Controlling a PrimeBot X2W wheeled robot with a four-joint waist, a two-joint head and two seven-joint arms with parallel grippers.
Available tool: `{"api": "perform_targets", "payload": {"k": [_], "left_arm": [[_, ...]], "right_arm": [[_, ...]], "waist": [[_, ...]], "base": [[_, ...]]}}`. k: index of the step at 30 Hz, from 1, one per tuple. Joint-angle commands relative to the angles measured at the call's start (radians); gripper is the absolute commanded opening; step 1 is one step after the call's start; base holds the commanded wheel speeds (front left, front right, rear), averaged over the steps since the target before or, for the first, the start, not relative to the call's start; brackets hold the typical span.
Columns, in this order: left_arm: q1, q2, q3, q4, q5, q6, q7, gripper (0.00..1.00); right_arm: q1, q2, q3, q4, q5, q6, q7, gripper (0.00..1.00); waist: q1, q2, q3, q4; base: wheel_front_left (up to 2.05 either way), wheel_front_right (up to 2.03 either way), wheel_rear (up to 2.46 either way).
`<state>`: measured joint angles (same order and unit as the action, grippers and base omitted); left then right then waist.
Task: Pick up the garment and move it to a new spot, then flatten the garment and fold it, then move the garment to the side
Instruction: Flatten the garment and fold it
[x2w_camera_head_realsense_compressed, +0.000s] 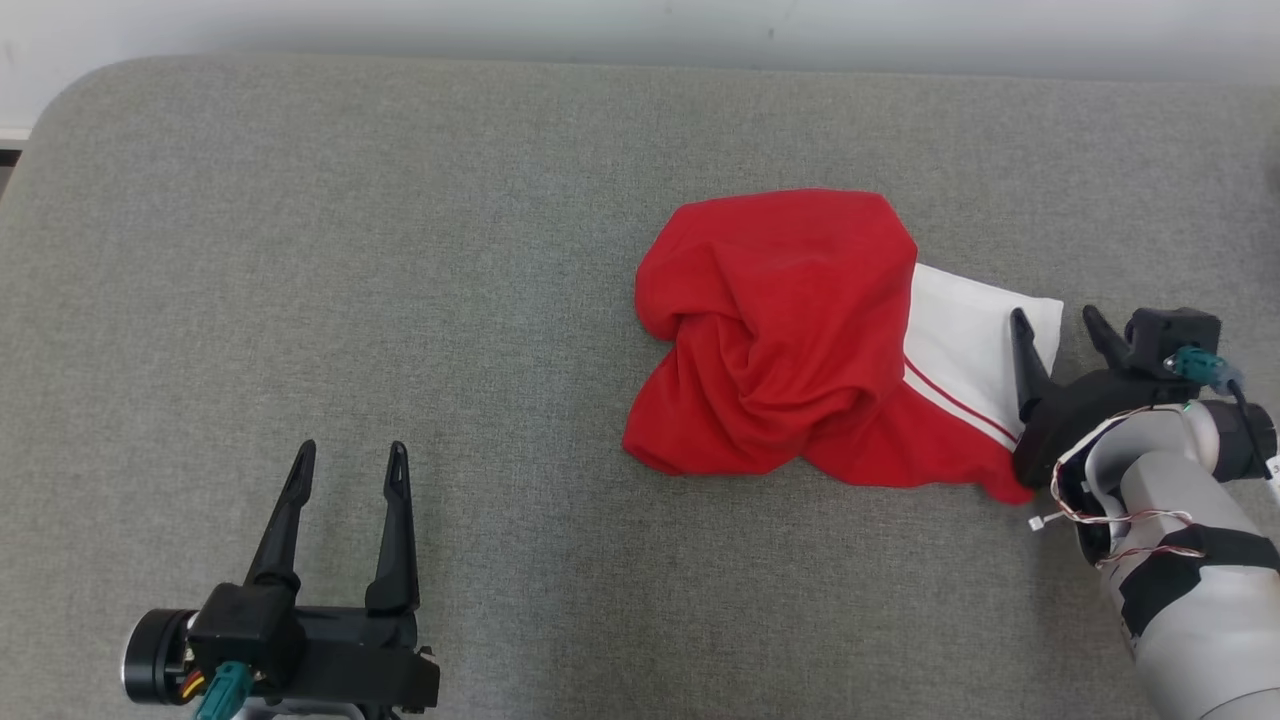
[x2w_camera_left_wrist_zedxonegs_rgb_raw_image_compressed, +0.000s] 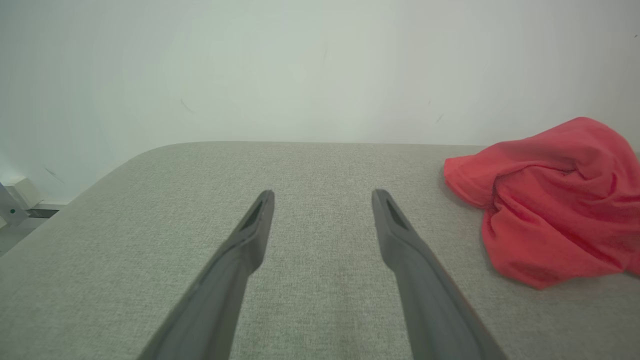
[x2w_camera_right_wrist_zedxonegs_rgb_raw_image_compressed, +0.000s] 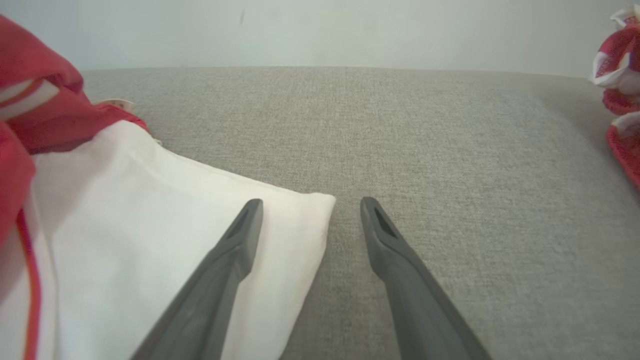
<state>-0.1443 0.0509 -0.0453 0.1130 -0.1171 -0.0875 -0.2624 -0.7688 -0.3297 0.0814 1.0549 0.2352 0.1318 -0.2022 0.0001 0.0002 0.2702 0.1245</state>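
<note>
**Limp red-and-white garment (x2w_camera_head_realsense_compressed: 790, 340) lies crumpled right of centre on the grey desk (x2w_camera_head_realsense_compressed: 400, 200).**
It is probably soft, light and prone to bunching, so the flat white corner (x2w_camera_right_wrist_zedxonegs_rgb_raw_image_compressed: 300, 215) seems the best hold. Right gripper (x2w_camera_head_realsense_compressed: 1054, 314) and distant left gripper (x2w_camera_head_realsense_compressed: 352, 448) hold nothing, fingers spread. The right wrist view adds one finger above that corner and another bundle (x2w_camera_right_wrist_zedxonegs_rgb_raw_image_compressed: 617, 90).

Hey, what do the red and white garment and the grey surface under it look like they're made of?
The garment: soft matte cloth, likely a cotton or polyester knit, since it slumps in loose rounded folds. The grey surface: matte woven upholstery, judging by its fine flecked weave; its rounded corner hints at padding.
</note>
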Motion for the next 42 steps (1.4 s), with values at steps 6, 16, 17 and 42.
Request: {"api": "perform_targets", "payload": {"k": [6, 16, 17, 42], "left_arm": [[0.005, -0.001, 0.002, 0.009, -0.006, 0.002, -0.003, 1.00], [0.045, -0.001, 0.028, 0.017, 0.011, -0.007, -0.003, 1.00], [0.054, -0.001, 0.034, 0.016, 0.012, -0.006, -0.003, 1.00], [0.134, -0.001, 0.069, -0.018, 0.011, -0.004, -0.003, 1.00]], "right_arm": [[-0.013, 0.017, 0.040, 0.058, 0.030, -0.003, 0.004, 0.00], [-0.038, 0.025, 0.098, -0.014, 0.070, -0.003, -0.058, 0.00], [-0.032, 0.026, 0.110, -0.037, 0.067, -0.003, -0.062, 0.00], [0.569, -0.145, 0.410, -0.998, 0.056, -0.003, -0.064, 0.00]], "waist": [[-0.0001, -0.0002, -0.016, -0.003], [-0.0001, -0.0002, -0.098, -0.036], [-0.0001, -0.0002, -0.110, -0.043], [-0.0001, -0.0002, -0.194, -0.159]], "base": [[0.00, 0.00, 0.00], [0.00, 0.00, 0.00], [0.00, 0.00, 0.00], [0.00, 0.00, 0.00]]}}
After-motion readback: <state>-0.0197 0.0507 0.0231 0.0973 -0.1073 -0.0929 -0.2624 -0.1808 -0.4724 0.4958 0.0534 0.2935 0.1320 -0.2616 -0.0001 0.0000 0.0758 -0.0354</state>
